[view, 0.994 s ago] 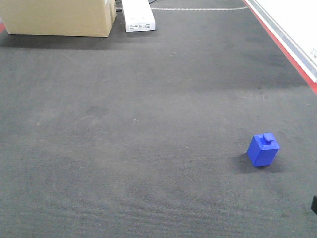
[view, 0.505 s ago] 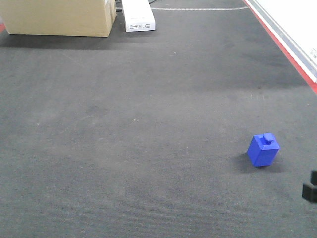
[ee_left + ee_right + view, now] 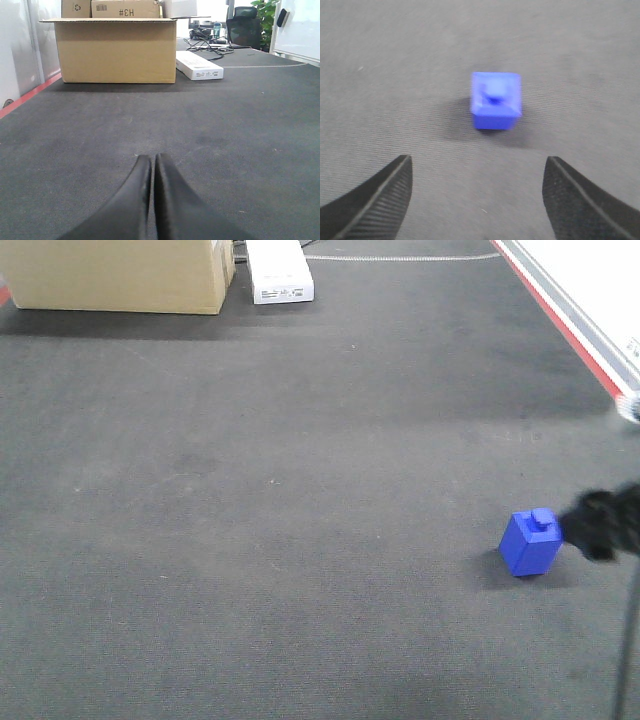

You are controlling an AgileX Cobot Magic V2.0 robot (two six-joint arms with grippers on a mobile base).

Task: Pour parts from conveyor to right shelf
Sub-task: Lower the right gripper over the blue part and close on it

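Note:
The part, a small bright-blue brick (image 3: 531,542) with one round stud, stands on the dark-grey conveyor (image 3: 300,500) near its right side. My right gripper (image 3: 592,523) shows as a dark blur just right of the brick, apart from it. In the right wrist view the brick (image 3: 496,106) lies ahead of the right gripper (image 3: 477,160), which is open wide with only belt (image 3: 480,200) between its fingers. My left gripper (image 3: 150,159) is shut on nothing, held level well above the belt (image 3: 240,130). The right shelf is out of view.
A cardboard box (image 3: 120,275) and a flat white box (image 3: 278,270) stand at the belt's far end, seen also as the box (image 3: 115,50) and white box (image 3: 199,66). A red edge strip (image 3: 560,325) and white panel (image 3: 600,285) border the right side.
My right gripper has come in from the lower right edge of the front view and moved up beside the brick. The brick has not moved.

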